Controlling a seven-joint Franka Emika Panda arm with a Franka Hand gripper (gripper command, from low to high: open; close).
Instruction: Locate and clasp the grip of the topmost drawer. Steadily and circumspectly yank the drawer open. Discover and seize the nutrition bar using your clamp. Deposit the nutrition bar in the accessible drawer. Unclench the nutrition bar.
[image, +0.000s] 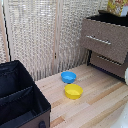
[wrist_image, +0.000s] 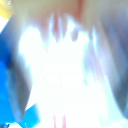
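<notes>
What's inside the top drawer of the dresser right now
The topmost drawer stands pulled out, but the exterior view shows only its front and dark upper edge; its interior is hidden. A yellow patterned box sits on the dresser top above it.

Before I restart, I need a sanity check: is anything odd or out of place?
The top drawer stands pulled out. The wrist view is a blurred white glare. Blue bowl and yellow bowl sit upright, unspilled.

Only a rounded white arm (image: 126, 75) edge shows.
</notes>
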